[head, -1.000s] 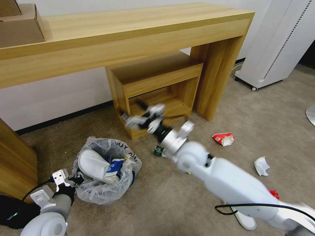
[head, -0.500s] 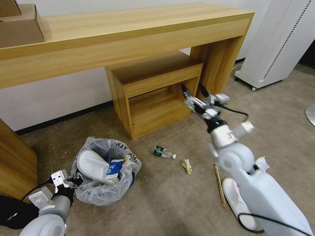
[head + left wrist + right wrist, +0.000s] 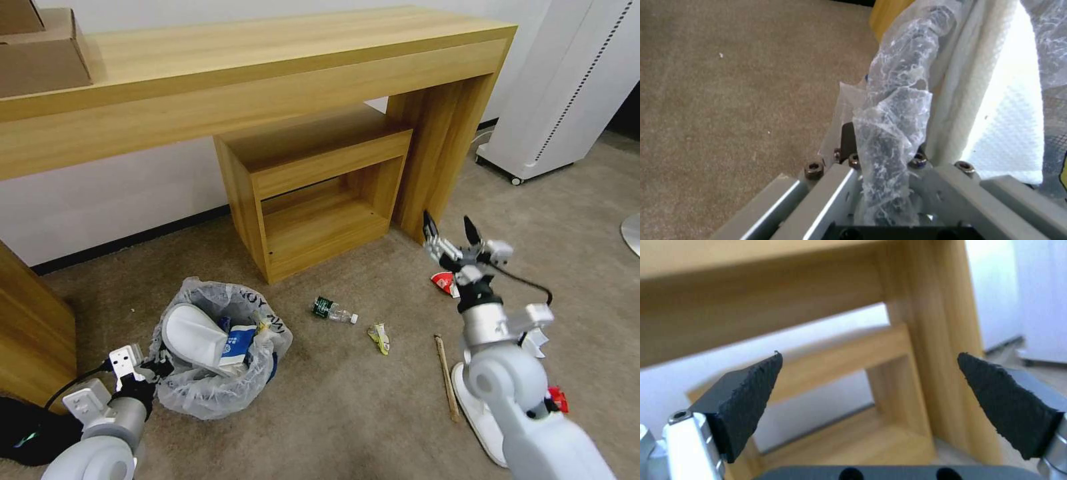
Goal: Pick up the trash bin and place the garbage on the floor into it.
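Note:
The trash bin (image 3: 200, 393), lined with a clear wrinkly bag, stands on the floor (image 3: 333, 413) at the lower left. It holds a white slipper (image 3: 193, 333) and a blue-white paper. My left gripper (image 3: 155, 368) is shut on its bag-wrapped rim (image 3: 893, 110). My right gripper (image 3: 452, 230) hangs open and empty above a red wrapper (image 3: 443, 281), its black fingertips (image 3: 751, 393) wide apart. Garbage on the carpet: a clear bottle (image 3: 333, 310), a yellow wrapper (image 3: 379, 337), a wooden stick (image 3: 447, 377), a white slipper (image 3: 475, 413), a paper scrap (image 3: 537, 339) and another red wrapper (image 3: 557, 399).
A long wooden desk (image 3: 267, 73) spans the back with a low open shelf unit (image 3: 313, 193) under it. The desk leg (image 3: 440, 160) stands just behind my right gripper. A white wheeled appliance (image 3: 567, 87) is at the right, a wooden cabinet (image 3: 30, 327) at the left.
My right arm has swung from in front of the shelf unit, past the desk leg, to above the red wrapper, staying open. The bin has barely shifted.

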Available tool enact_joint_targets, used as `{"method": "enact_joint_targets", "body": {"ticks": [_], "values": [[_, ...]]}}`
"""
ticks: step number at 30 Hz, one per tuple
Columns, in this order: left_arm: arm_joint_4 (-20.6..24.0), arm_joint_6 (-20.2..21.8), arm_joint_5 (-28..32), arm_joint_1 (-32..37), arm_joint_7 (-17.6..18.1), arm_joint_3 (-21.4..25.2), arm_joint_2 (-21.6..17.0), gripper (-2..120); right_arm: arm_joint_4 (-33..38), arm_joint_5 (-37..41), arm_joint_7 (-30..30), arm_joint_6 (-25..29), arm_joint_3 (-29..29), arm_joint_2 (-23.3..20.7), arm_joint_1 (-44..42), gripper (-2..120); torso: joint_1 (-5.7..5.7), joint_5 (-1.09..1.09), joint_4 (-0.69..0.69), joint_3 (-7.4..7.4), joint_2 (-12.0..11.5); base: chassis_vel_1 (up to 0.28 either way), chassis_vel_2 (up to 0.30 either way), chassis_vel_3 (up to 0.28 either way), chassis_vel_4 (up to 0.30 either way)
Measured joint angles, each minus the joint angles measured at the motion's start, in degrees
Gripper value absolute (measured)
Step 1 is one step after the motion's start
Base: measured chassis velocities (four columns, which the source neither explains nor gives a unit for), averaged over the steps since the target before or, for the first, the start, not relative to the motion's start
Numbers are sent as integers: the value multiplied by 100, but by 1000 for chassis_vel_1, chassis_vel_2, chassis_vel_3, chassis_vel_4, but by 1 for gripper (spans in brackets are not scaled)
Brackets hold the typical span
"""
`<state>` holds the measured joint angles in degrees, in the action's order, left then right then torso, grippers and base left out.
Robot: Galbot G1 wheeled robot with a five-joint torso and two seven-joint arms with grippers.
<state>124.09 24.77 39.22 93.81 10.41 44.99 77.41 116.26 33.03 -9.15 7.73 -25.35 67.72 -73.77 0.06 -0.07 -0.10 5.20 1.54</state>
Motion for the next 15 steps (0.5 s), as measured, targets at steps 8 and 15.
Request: {"method": "enact_joint_targets", "body": {"ticks": [8, 15], "values": [[-11, -17, -89, 15, -39, -24, 17, 0, -209, -367, -306, -103, 14, 117, -106, 100, 0, 0, 1, 1, 0, 0, 0, 0, 0], [-36, -65, -188, 5, -84, -26, 27, 0, -308, -479, -334, -101, -1, 275, -117, 100, 0, 0, 1, 0, 0, 0, 0, 0, 0]]}}
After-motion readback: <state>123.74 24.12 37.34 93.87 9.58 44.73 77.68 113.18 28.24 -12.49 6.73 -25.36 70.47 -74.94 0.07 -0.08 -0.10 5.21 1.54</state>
